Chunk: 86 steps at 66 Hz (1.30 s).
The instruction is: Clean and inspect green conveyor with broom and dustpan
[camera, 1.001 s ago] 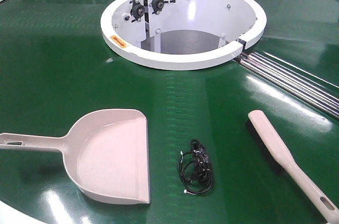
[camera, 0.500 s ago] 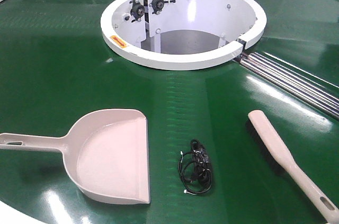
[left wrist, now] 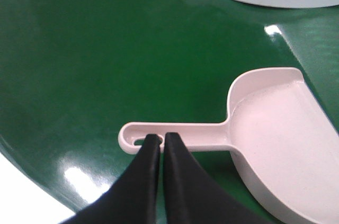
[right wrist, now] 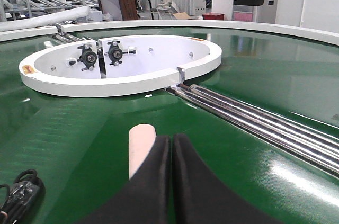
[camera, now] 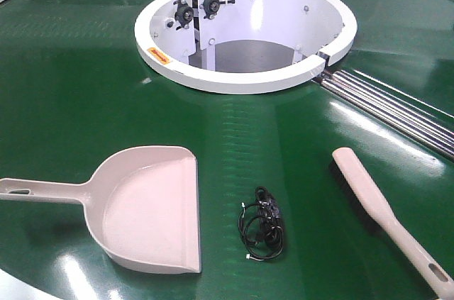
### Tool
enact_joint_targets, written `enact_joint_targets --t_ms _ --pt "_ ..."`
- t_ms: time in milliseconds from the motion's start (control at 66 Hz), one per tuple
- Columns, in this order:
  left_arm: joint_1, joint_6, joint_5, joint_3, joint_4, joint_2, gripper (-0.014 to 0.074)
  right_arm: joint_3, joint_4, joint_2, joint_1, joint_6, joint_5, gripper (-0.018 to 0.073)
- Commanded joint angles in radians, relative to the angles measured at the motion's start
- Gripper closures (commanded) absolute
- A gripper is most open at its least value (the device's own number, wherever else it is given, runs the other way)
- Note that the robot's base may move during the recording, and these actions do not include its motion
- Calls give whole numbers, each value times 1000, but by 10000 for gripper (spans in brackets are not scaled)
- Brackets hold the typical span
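Dustpan (camera: 149, 208) lies flat on the green conveyor (camera: 71, 87), near-left, mouth toward a tangled black cable (camera: 262, 225). Broom (camera: 376, 208) lies near-right, handle toward the robot, so each tool sits on its own arm's side with the debris between. Left gripper (left wrist: 160, 139) has its jaws pressed together, holding nothing, tips over the slot end of the dustpan handle; contact can't be told from this angle. Right gripper (right wrist: 172, 144) likewise has its jaws together and empty, held level well short of the broom head. White ring opening (camera: 234, 80) and metal rollers (camera: 390, 108) lie beyond. Nothing is grasped yet; both jaws likely need to open first.
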Motion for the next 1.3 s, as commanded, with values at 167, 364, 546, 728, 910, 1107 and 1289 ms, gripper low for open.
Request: enact_joint_targets --t_ms 167,364,546,728,910,1107,1289 --pt "0 -31 -93 -36 -5 53 500 20 -5 -12 1 -2 -75 568" --pt "0 -31 -143 -36 -10 53 262 20 -5 -12 1 -2 -75 568" --pt "0 -31 -142 -36 -33 51 133 20 -5 -12 1 -2 -75 568" --pt "0 -31 -165 -36 -63 53 129 20 -5 -12 1 -2 -75 568" --pt "0 -24 -90 -123 -59 98 129 20 -5 -12 1 -2 -75 568" --pt "0 191 256 -386 -66 292 128 20 -5 -12 1 -2 -75 568" --pt "-1 384 480 -615 -120 471 128 20 -5 -12 1 -2 -75 568"
